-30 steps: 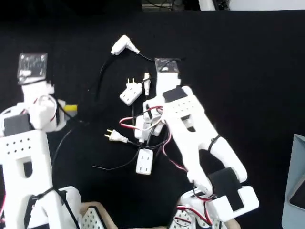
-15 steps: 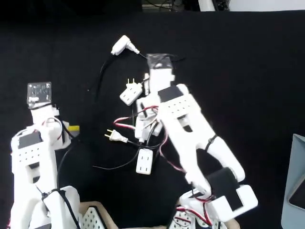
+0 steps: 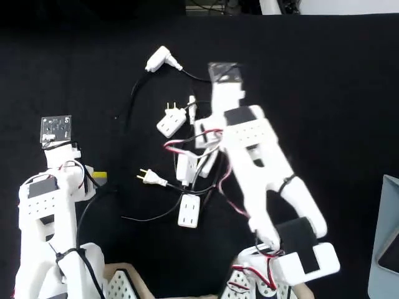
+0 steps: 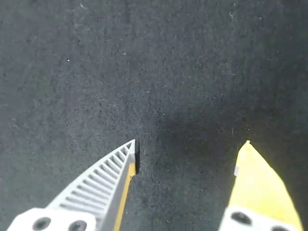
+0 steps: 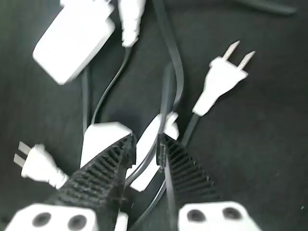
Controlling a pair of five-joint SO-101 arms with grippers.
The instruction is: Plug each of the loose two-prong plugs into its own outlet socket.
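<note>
Task was at the pick-up step: judging by the lay of things, nothing was plugged in yet. The right hand [image 5: 146, 142] sat low over the cord tangle. Its fingers [image 5: 103, 178] were only narrowly apart, w/ a black cable [image 5: 169, 91] running through the gap but not clearly pinched, so it was effectively empty. Just past the tips lay a white socket block [image 5: 103, 137]. A two-prong plug [image 5: 221, 77] lay farther off, prongs pointing away.

From above, a loose plug [image 3: 151, 179] lay on the tabletop [image 3: 324, 93], near an outlet socket [image 3: 189, 210] but apart from it. A pronged adapter [image 3: 171, 119] lay farther up.

The left hand [image 4: 190, 142] was spread wide and empty over bare cloth, well apart from the tangle.

Next move prob. called for the right hand to close further and only then open wider. It would then need to close on a plug's body behind the prongs, not on the cord. The sockets looked light and unanchored, so the left hand likely had to come in and pin one. Prongs vs. slots would then need squaring up before any push.
</note>
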